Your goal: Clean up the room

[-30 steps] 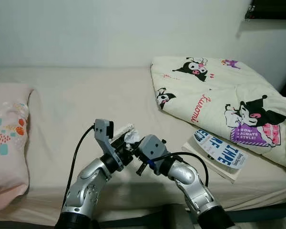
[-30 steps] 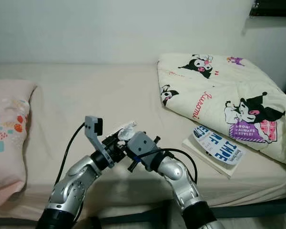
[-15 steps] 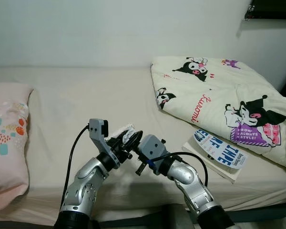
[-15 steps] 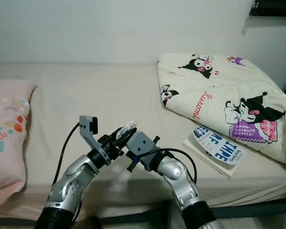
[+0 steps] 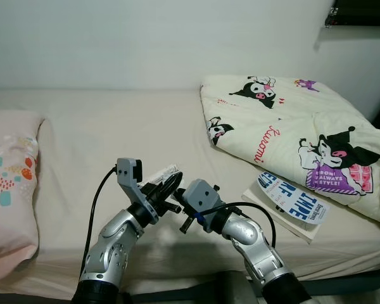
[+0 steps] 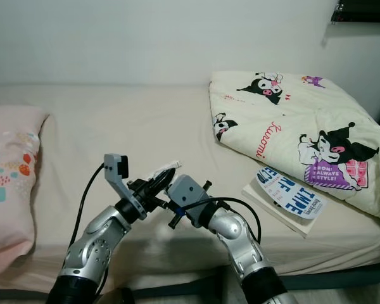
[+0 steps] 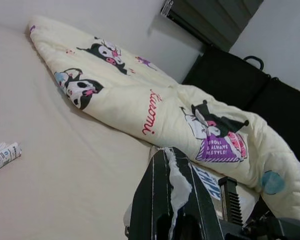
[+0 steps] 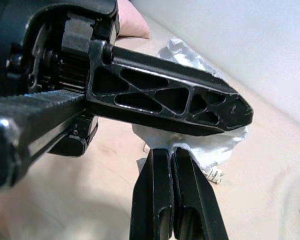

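A crumpled white wrapper (image 7: 179, 182) sits pinched between the fingers of my left gripper (image 5: 172, 189), which is shut on it above the front of the bed (image 5: 101, 126). My right gripper (image 5: 176, 202) meets it from the right, fingers pressed together. In the right wrist view their tips touch the wrapper's (image 8: 210, 145) lower edge, under a left finger (image 8: 165, 102) that crosses in front. I cannot tell whether they pinch it. A flat printed packet (image 5: 159, 172) lies on the sheet just behind both grippers.
A pink patterned pillow (image 5: 9, 183) lies at the left. A folded cartoon-print blanket (image 5: 291, 126) covers the right side, with a book (image 5: 291, 199) at its front edge. Black bags (image 7: 230, 80) stand beyond the bed. Bare sheet stretches across the middle.
My left gripper has drawn a little to the left and turned, and the crumpled wrapper that showed between the two grippers is now hidden by the fingers. The right gripper stayed in place.
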Available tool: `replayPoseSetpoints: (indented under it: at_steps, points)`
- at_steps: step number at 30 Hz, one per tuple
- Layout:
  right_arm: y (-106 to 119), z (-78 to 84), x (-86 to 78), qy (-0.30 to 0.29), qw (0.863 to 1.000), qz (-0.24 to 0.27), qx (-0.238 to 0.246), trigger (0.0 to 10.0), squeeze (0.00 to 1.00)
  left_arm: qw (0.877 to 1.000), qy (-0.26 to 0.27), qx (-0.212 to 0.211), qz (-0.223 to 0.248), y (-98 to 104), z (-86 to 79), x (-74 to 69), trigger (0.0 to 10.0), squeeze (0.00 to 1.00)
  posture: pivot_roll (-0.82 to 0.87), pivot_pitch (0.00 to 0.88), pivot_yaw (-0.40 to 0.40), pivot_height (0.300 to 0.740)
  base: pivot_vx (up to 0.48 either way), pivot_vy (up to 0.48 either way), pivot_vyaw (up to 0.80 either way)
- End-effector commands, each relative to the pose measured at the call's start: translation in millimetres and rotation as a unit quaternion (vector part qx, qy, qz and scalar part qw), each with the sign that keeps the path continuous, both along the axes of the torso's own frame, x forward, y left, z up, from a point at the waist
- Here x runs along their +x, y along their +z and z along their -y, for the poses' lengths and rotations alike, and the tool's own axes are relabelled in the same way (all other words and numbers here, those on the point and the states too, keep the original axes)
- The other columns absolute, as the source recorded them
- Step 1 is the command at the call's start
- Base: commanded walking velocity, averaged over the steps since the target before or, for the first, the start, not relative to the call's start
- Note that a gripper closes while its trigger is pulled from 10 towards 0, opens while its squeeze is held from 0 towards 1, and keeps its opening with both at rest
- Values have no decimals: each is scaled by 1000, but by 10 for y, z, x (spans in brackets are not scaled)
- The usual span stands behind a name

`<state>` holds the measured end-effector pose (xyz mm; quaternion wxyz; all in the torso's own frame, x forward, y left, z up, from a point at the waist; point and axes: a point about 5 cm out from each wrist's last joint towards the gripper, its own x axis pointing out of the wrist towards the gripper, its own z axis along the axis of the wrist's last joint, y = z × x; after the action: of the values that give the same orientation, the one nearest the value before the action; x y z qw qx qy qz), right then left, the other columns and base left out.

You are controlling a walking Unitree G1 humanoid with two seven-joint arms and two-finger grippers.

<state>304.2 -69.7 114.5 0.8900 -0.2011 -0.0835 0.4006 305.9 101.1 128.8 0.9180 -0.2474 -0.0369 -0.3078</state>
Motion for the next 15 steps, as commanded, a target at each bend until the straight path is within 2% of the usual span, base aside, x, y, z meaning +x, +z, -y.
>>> replayPoseSetpoints:
  at_steps: [1, 4, 5, 10, 11, 13, 14, 15]
  points:
    - [-27, -23, -15, 7, 1000, 0, -7, 10000, 0, 1000, -2, -13, -2, -4, 20, 9, 0, 0, -39, 1, -27, 570, 0, 0, 0]
    - [-33, -19, -15, 5, 1000, -7, 0, 10000, 35, 1000, -2, -17, -3, -10, 15, -3, 0, 0, -39, 0, -28, 570, 0, 0, 0]
    - [-39, -16, -14, 3, 1000, -13, 6, 10000, 1000, 1000, -1, -17, -3, -14, 9, -7, 0, 0, -37, 0, -28, 570, 0, 0, 0]
    - [-47, -12, -15, 1, 1000, -22, 15, 10000, 1000, 1000, 6, -18, -4, -22, -8, -12, 0, 0, -36, 0, -29, 570, 0, 0, 0]
    - [-39, 6, -7, -11, 1000, -14, 13, 10000, 910, 1000, 9, -18, -4, -26, -21, -11, 0, 0, -35, 0, -30, 570, 0, 0, 0]
    - [-32, 20, 0, -20, 1000, -8, 12, 10000, 910, 1000, 10, -19, -4, -30, -30, -9, 0, 0, -35, 0, -30, 570, 0, 0, 0]
    - [-22, 47, 2, -31, 999, -5, 19, 10000, 0, 1000, 14, -19, -3, -29, -44, -8, 0, 0, -33, 0, -32, 570, 0, 0, 0]
    - [-15, 88, 0, -43, 999, -3, 26, 10000, 0, 1000, 21, -18, -3, -25, -65, -3, 0, 0, -32, 0, -33, 570, 0, 0, 0]
